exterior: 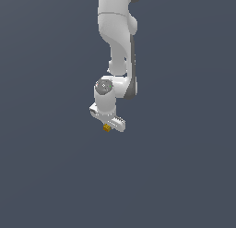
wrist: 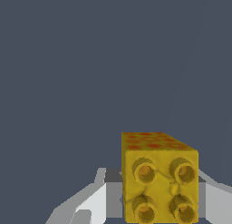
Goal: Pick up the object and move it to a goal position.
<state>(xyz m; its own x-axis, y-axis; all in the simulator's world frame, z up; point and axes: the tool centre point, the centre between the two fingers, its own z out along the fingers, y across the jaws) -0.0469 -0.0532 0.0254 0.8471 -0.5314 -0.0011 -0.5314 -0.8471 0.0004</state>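
Observation:
The object (wrist: pixel 159 177) is a small yellow-orange block with round studs on one face and red-mottled patches on another. In the wrist view it fills the space between the two white fingers (wrist: pixel 93 202) of my gripper (wrist: pixel 158 214), which is shut on it. In the exterior view the block (exterior: pixel 107 128) shows as a tiny yellow speck at the lower tip of the white gripper (exterior: pixel 109 126), under the arm that hangs down from above. Whether the block rests on the surface or hangs above it cannot be told.
Only a uniform dark grey-blue surface (exterior: pixel 184 176) lies around the arm in both views. No other objects, containers, edges or goal mark show.

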